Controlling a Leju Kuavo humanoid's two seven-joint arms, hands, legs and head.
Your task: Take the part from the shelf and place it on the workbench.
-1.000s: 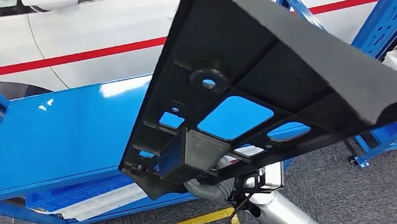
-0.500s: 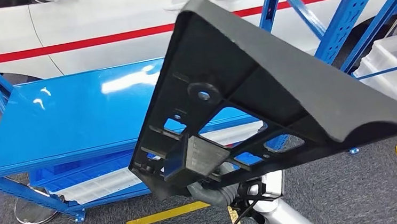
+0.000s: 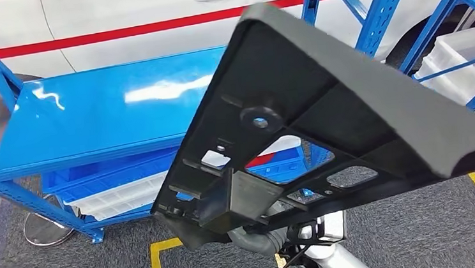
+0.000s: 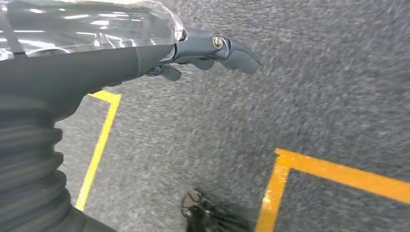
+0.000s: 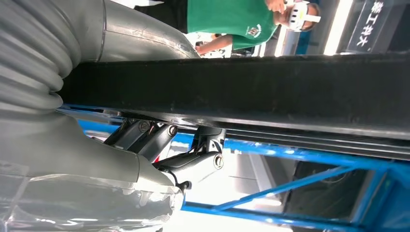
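A large black plastic part (image 3: 323, 114), ribbed and full of cut-outs, is tilted up in front of me in the head view. My right hand (image 3: 259, 238) grips its lower edge from underneath and is mostly hidden by it. In the right wrist view the part (image 5: 251, 92) runs across as a dark bar, with the dark fingers (image 5: 193, 162) clamped against its underside. The blue workbench (image 3: 92, 113) stands behind the part, its top bare. My left hand (image 4: 212, 48) hangs over the grey carpet, fingers loose and holding nothing.
Blue shelf uprights (image 3: 391, 6) rise at the right, with white bins (image 3: 466, 58) beside them. A white car with a red stripe (image 3: 117, 15) stands behind the workbench. Yellow tape (image 3: 159, 265) marks the carpet. A person in a green shirt (image 5: 227, 19) stands nearby.
The whole picture has shifted, so the camera has moved: the workbench and shelf uprights now sit higher. The part stays in my right hand's grip.
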